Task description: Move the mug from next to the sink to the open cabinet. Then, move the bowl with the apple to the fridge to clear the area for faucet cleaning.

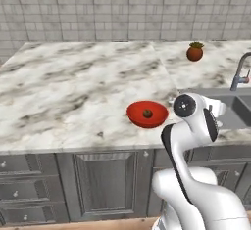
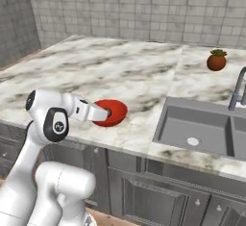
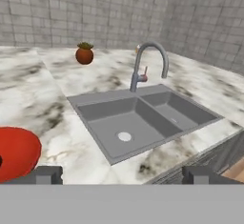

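The red bowl sits on the marble table near its front edge, just left of the sink, with the small brownish apple lying at its centre. The tool is held low at the table's front edge with its two dark tips spread wide and nothing between them. In the hand view it looks across the sink's two basins toward the faucet, while the bowl shows at the far left edge of that view. So the bowl lies off to the tool's left side rather than ahead of it, and the coming move likely calls for a swing that way before any descent onto the rim. The bowl is round, so no approach axis is favoured.

The table is veined and bare around the bowl. A red-brown ball with a green top stands well apart near the tiled wall. Grey cabinet doors run below.
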